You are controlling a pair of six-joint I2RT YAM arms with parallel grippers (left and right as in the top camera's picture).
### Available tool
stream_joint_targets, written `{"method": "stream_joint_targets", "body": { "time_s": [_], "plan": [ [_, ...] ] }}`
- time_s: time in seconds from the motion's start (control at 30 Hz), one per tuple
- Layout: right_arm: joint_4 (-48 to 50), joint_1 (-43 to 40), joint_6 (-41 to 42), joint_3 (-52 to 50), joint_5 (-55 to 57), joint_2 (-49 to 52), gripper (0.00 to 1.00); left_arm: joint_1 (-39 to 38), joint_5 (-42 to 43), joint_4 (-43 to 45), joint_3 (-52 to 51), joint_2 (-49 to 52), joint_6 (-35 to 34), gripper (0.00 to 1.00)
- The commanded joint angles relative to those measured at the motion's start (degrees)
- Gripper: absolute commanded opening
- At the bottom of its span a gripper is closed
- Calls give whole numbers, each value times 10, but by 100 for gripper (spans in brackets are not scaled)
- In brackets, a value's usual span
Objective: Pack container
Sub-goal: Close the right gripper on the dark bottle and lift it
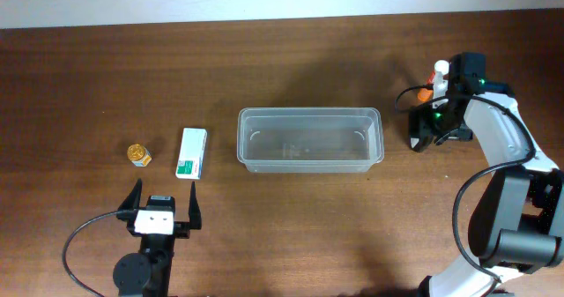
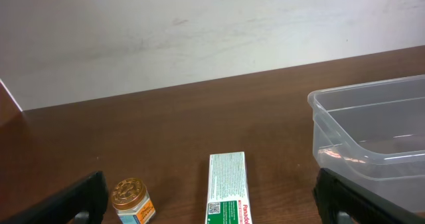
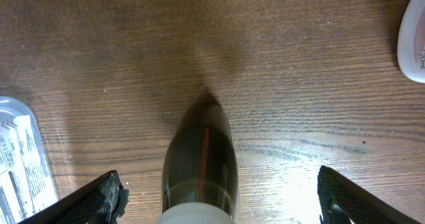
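The clear plastic container (image 1: 248, 140) stands empty at the table's middle; its near corner shows in the left wrist view (image 2: 358, 94). A white and green box (image 1: 191, 152) (image 2: 227, 184) and a small gold-lidded jar (image 1: 138, 155) (image 2: 131, 199) lie to its left. My left gripper (image 1: 164, 211) (image 2: 216, 211) is open and empty, just short of the box. My right gripper (image 1: 430, 128) (image 3: 229, 204) is open over the table right of the container. A dark bottle with a white cap (image 3: 199, 157) stands between its jaws, untouched.
A small white and orange bottle (image 1: 438, 74) stands by the right arm at the back right. In the right wrist view a clear printed packet (image 3: 20, 164) lies at the left edge and a white round object (image 3: 413, 38) at the top right.
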Motion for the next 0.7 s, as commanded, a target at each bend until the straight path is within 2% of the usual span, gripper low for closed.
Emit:
{"method": "stream_joint_targets", "body": {
  "time_s": [0.0,0.07,0.2,0.4,0.53,0.67],
  "plan": [
    [5,3,0,-4,-4,6,86,3,6,-2,-3,-3,9,99],
    [8,3,0,-4,-3,9,84,3,6,-2,-3,-3,9,99],
    [17,3,0,-7,-3,14,74,3,6,-2,-3,-3,9,99],
    [30,3,0,-13,-4,14,73,3,6,-2,-3,-3,9,99],
    [29,3,0,-13,-6,14,66,3,6,-2,-3,-3,9,99],
    [29,3,0,-13,-18,14,64,3,6,-2,-3,-3,9,100]
  ]
}}
